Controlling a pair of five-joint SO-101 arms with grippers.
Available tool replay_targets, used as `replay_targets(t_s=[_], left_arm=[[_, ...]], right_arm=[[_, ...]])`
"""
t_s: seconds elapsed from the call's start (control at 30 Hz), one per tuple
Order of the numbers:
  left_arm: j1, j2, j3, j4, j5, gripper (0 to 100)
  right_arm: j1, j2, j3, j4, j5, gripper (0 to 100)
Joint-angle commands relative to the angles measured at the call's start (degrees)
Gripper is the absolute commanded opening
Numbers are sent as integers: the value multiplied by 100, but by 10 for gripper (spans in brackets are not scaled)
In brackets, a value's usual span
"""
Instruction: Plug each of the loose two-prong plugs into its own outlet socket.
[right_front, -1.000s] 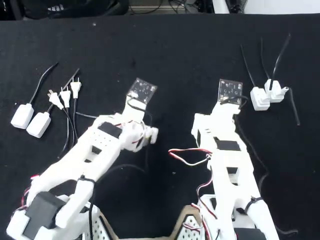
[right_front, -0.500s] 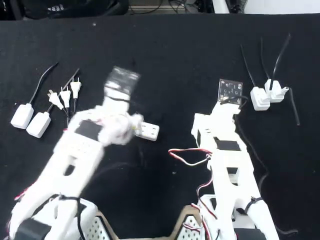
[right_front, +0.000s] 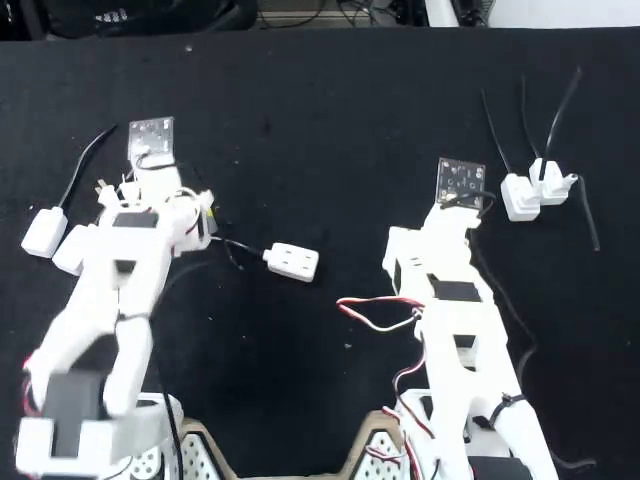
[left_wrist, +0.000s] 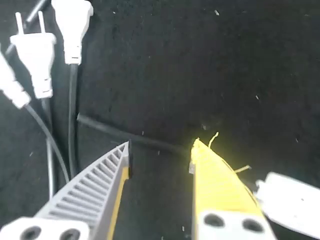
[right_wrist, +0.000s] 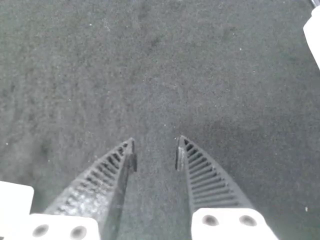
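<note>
The black cloth table (right_front: 340, 90) runs out to the left and right edges of the frame. Its far edge lies along the top, with dark gear and cables behind it. The widest bare stretch is the upper centre, between the 2 arms.

The left arm (right_front: 110, 290) lies along the left side, its wrist at the upper left among the loose plugs (left_wrist: 36, 50). 3 of these lie side by side with prongs free in the left wrist view. The left gripper (left_wrist: 160, 145) is part open and grips nothing; a black cable stub (left_wrist: 110, 131) crosses the cloth under the gap.

2 white sockets (right_front: 42, 232) sit near the left edge, just beside that arm. A third socket (right_front: 291, 262) lies left of centre, well apart from the right arm (right_front: 450, 300). The right gripper (right_wrist: 155, 141) is parted a little over bare cloth, holding nothing. At the upper right, 2 more white blocks (right_front: 520, 195) with black cables sit together near the table's right edge.
</note>
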Motion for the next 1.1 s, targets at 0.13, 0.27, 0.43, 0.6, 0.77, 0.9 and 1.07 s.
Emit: replay_targets(t_s=[0.13, 0.27, 0.43, 0.6, 0.77, 0.9, 1.07], left_arm=[[-145, 1503, -1464, -70, 589, 198], [-154, 1829, -1376, 18, 598, 198], [-154, 1908, -1508, 791, 598, 198], [-154, 1899, -1886, 1890, 633, 198], [-268, 1899, -2185, 2409, 642, 198], [-549, 1899, -2466, 2690, 607, 198], [-1024, 1899, -3662, 3763, 123, 198]], right_arm=[[-105, -189, -145, -18, 9, 127], [-105, -189, -154, -9, 9, 127], [-105, -189, -154, -9, 9, 127], [-105, -198, -154, -9, 9, 127], [-105, -198, -154, -9, 9, 127], [-105, -198, -154, -9, 9, 127], [-105, -198, -154, -9, 9, 127]])
